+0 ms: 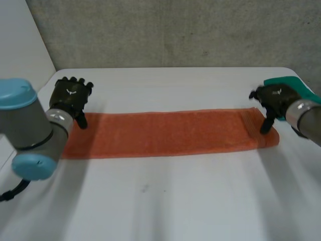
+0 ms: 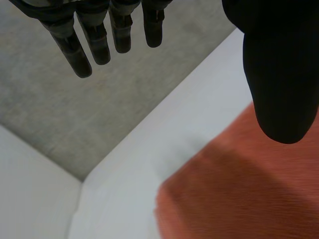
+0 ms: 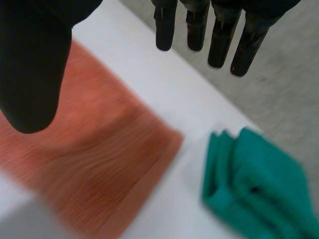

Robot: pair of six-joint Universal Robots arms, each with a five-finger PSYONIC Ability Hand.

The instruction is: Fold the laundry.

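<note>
Spread and empty: my left hand (image 1: 71, 98) over the orange towel (image 1: 165, 133) by the left edge of the surface (image 1: 175, 201), right hand (image 1: 273, 98) by the right.

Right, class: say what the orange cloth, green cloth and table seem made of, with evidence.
Orange cloth: probably terry towelling, matt, from its fine ribbed nap. Green cloth: soft matt fabric, folded in rounded layers; weave unclear. Table: smooth white hard surface, perhaps laminate; uncertain.

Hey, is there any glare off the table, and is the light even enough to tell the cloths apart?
Head view: no glare on the white table, soft even light, and the orange towel stands out. Right wrist view: the green cloth is evenly lit beside the towel. Left wrist view: the towel's corner contrasts well with the table.
</note>
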